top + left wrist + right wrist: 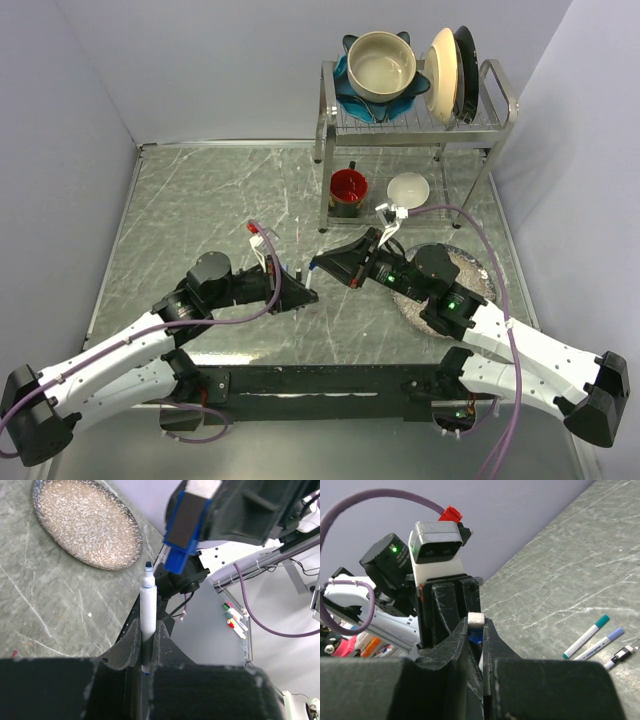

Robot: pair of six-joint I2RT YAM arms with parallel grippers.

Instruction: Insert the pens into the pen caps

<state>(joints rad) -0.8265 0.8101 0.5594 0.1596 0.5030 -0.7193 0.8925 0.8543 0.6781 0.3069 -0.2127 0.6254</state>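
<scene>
Left hand clamps pen, right hand clamps blue cap at 1 o'clock off tip; offset push could jam

The left hand grips an upright pen, its tip near a blue cap.

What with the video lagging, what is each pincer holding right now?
Left pincer: closed, holding a pen.
Right pincer: closed, holding a blue cap.

The pen lies left of the cap, before the dish rack.
</scene>
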